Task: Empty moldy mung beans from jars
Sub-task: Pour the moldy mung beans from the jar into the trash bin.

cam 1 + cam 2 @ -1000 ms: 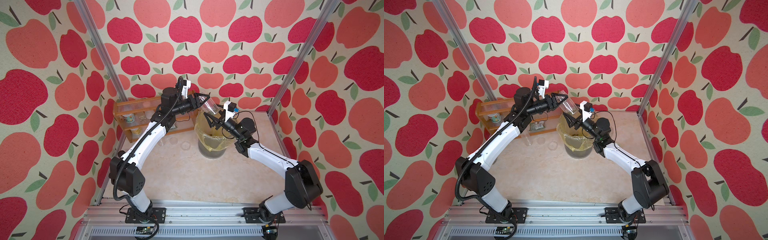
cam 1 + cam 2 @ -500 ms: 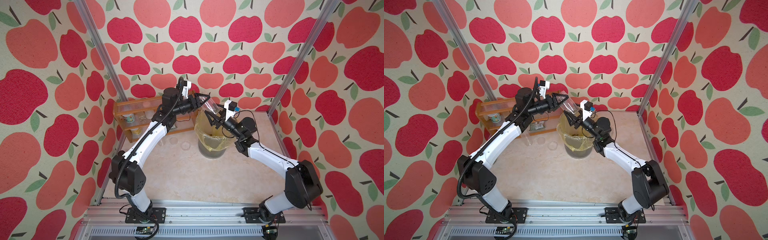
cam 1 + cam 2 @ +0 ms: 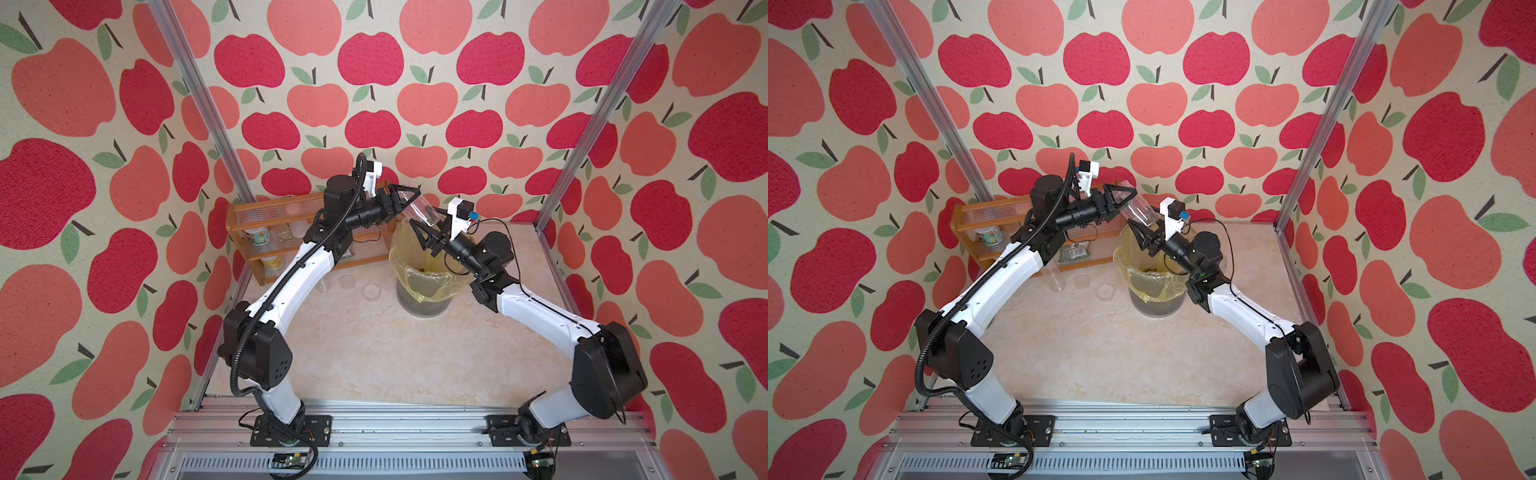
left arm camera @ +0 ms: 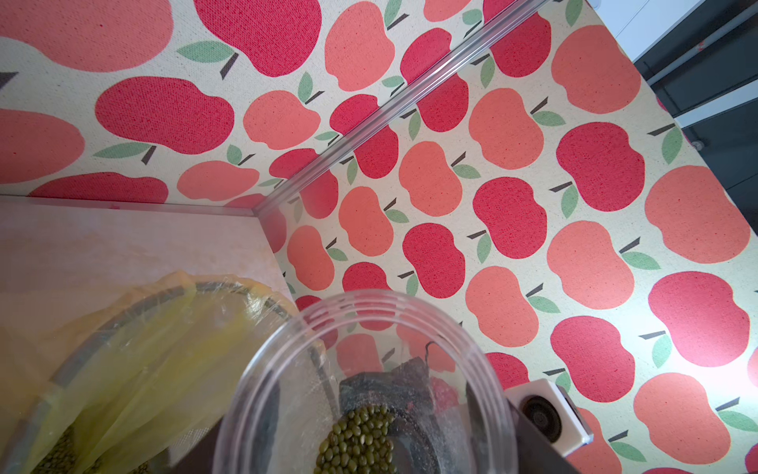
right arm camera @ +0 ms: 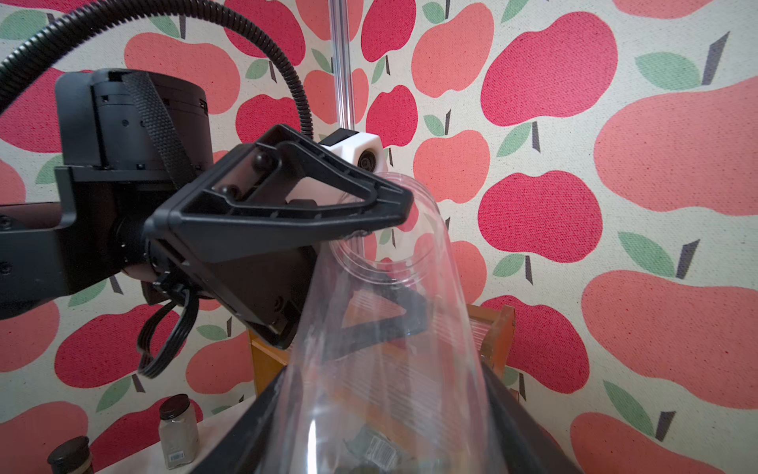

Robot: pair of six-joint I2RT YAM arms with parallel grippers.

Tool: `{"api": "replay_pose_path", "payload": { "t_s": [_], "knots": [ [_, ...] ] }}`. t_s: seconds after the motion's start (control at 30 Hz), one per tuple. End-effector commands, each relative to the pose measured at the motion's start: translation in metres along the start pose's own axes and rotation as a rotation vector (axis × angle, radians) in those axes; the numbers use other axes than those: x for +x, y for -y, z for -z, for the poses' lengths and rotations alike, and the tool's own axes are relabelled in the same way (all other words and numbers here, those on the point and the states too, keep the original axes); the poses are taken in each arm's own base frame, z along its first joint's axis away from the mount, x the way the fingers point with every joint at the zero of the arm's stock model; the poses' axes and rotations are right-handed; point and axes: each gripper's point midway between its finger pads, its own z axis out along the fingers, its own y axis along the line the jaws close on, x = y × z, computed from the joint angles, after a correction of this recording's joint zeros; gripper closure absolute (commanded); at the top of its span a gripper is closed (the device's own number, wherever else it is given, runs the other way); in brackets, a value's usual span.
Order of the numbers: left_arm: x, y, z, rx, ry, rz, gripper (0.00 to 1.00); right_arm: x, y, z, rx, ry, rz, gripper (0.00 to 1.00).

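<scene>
A tall clear jar (image 3: 422,210) (image 3: 1142,210) hangs tilted over the bin, its mouth up toward my left arm. A small heap of mung beans (image 4: 357,439) lies at its low end. My right gripper (image 3: 426,228) (image 3: 1142,230) (image 5: 389,451) is shut on the jar's lower end, black fingers (image 5: 246,435) pressed to both walls. My left gripper (image 3: 411,199) (image 3: 1129,197) (image 5: 410,262) stands open astride the jar's mouth end. Through the jar bottom, the left wrist view shows the right gripper.
The bin (image 3: 419,272) (image 4: 143,369) has a yellow bag and beans (image 4: 57,455) inside. A wooden rack (image 3: 270,232) with printed cans and a green packet (image 3: 1073,251) stands behind. Clear lids (image 3: 371,291) and a clear jar (image 3: 1056,278) stand on the table. A small dark-lidded jar (image 5: 176,431) stands by the wall.
My right gripper has closed onto the jar's lower end. My left gripper's jaws have widened around the mouth end. The jar and both arms have barely shifted.
</scene>
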Motion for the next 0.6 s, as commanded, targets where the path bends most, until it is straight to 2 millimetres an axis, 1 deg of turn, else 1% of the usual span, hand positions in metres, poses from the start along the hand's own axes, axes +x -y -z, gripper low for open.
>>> {"api": "replay_pose_path", "payload": {
  "t_s": [0.0,0.03,0.07,0.17,0.33,0.43,0.57],
  "knots": [
    [0.0,0.005,-0.004,0.007,-0.014,-0.033,0.18,-0.017,0.005,0.01,0.06,0.013,-0.014,0.54],
    [0.0,0.005,-0.005,0.007,-0.012,-0.035,0.16,-0.014,0.005,0.012,0.067,0.006,-0.017,0.55],
    [0.0,0.004,-0.006,0.005,-0.014,-0.03,0.13,-0.015,0.004,0.014,0.068,0.004,-0.016,0.55],
    [0.003,0.002,-0.01,0.008,-0.027,-0.023,0.09,-0.02,0.005,0.02,0.087,0.007,-0.009,0.55],
    [0.002,0.0,-0.006,-0.031,-0.025,-0.046,0.0,-0.029,0.004,0.028,0.114,-0.007,0.0,0.56],
    [-0.001,-0.001,-0.001,-0.072,-0.012,-0.082,0.0,-0.028,0.007,0.032,0.145,-0.046,-0.018,0.57],
    [-0.004,-0.013,0.008,-0.186,-0.001,-0.138,0.0,-0.019,0.011,0.036,0.18,-0.136,-0.034,0.58]
  ]
}}
